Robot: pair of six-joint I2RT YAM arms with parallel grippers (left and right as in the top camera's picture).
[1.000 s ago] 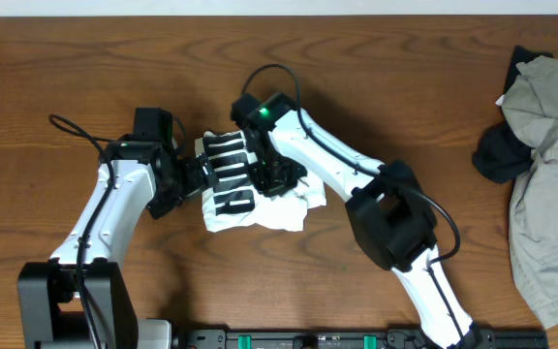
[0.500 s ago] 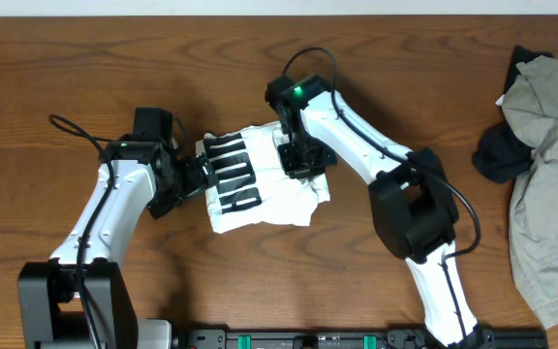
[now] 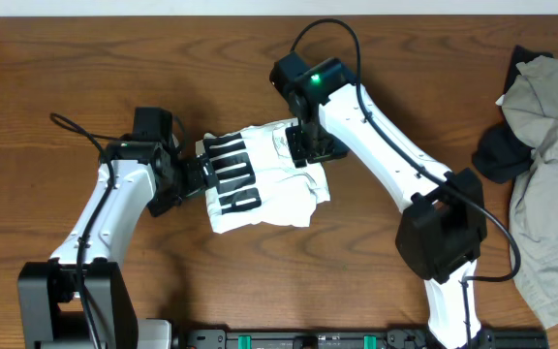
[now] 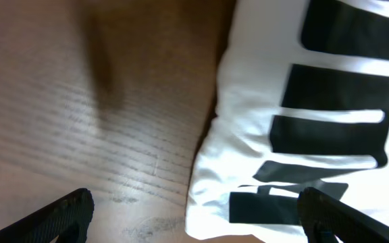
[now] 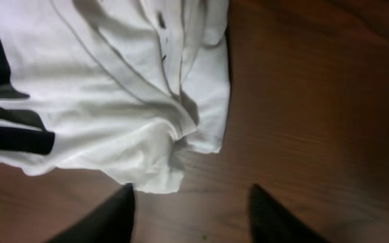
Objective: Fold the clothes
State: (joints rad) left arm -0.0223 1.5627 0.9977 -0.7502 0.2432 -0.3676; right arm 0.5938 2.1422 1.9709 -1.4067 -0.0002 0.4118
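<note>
The white T-shirt point(image 3: 264, 184) lies folded into a small bundle in the middle of the table, black block lettering on its left half. In the left wrist view point(image 4: 296, 115) its left edge and letters fill the right side. In the right wrist view point(image 5: 113, 88) its plain wrinkled corner shows. My left gripper point(image 3: 194, 178) is open at the shirt's left edge, one finger over the cloth, holding nothing point(image 4: 194, 214). My right gripper point(image 3: 310, 147) is open and empty over the shirt's upper right edge point(image 5: 191, 210).
A heap of grey-green and black clothes point(image 3: 541, 165) lies at the right edge of the wooden table point(image 3: 85, 68). The arms' black base rail point(image 3: 337, 339) runs along the front edge.
My right arm has swung right and away from the middle of the shirt to its upper right edge, uncovering the plain white half. My left arm has not moved.
</note>
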